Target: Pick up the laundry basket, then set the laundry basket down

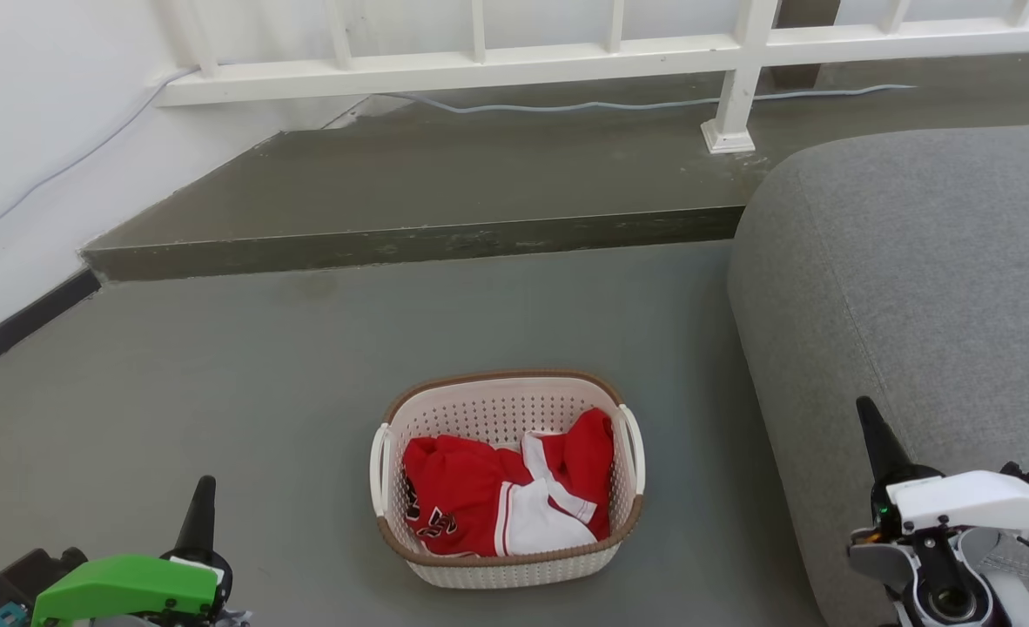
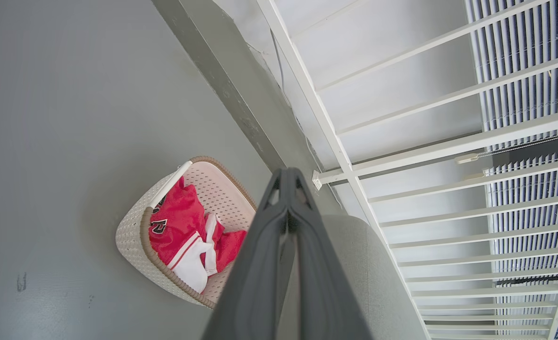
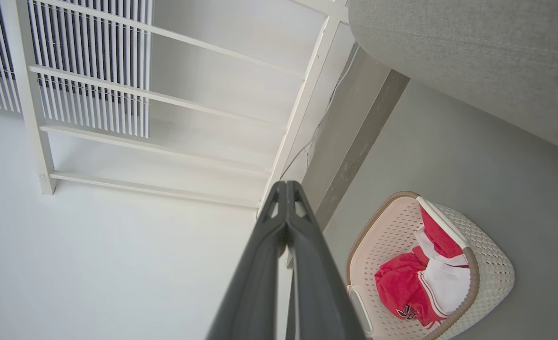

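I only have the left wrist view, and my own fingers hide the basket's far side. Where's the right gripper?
Observer: In the head view the right gripper sits to the right of the laundry basket, apart from it, seen against the grey sofa.
Operator: Open or shut?
Observer: Shut; the right wrist view shows its fingers pressed together, holding nothing.
Operator: Any handle on that side?
Observer: Yes, a white handle on the right rim, clear of the red-and-white clothing.
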{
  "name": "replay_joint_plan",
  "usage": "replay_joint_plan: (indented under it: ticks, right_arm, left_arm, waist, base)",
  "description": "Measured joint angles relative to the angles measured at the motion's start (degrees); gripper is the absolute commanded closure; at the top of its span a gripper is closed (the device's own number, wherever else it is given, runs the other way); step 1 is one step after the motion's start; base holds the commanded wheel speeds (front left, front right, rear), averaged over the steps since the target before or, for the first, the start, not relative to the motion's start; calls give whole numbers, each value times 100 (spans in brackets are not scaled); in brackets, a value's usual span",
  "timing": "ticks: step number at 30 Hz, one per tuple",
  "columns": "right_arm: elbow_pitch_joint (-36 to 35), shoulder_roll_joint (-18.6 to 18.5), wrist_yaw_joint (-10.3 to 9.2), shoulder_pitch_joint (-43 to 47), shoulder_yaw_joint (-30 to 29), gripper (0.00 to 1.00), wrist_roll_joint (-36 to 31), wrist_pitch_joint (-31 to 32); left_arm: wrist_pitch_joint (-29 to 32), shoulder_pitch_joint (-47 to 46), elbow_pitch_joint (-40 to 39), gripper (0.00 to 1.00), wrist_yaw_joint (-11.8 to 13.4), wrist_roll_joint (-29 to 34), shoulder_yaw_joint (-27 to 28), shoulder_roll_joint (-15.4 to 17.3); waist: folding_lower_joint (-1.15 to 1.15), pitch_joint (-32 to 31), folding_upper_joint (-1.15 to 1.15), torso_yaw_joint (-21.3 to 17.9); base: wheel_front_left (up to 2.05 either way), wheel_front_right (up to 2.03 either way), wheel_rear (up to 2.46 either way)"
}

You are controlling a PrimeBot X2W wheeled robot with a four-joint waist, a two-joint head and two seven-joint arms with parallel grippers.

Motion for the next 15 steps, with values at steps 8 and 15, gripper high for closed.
replay_joint_plan:
  ticks: [8,15]
  right_arm:
    - [11,-1,70,-56,-167,100,487,126]
    - [25,-2,163,-175,-314,100,936,238]
  left_arm:
    - [152,-96,37,100,-98,-489,120,-8]
    - [286,-176,70,100,-196,-964,204,-16]
  waist:
    - [0,28,0,6]
    - [0,53,0,11]
  base:
    - [0,0,0]
    - [0,0,0]
